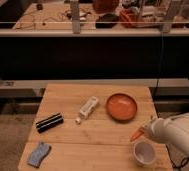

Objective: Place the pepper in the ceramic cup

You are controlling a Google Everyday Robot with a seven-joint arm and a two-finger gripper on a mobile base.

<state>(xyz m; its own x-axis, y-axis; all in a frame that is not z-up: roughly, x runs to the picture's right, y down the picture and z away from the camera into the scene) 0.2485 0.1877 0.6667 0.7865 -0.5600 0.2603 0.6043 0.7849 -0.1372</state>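
The pepper [136,134] juts leftward from the tool [144,131], which pinches it at its thick end. The ceramic cup [144,152] stands just in front of the tool on the tabletop [98,141]. The orange bowl [121,106] lies behind the tool.

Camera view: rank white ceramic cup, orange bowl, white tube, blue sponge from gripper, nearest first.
Gripper, front right, holding slender orange-red pepper.
1. White ceramic cup, just below.
2. Orange bowl, behind-left.
3. White tube, centre.
4. Blue sponge, front-left.
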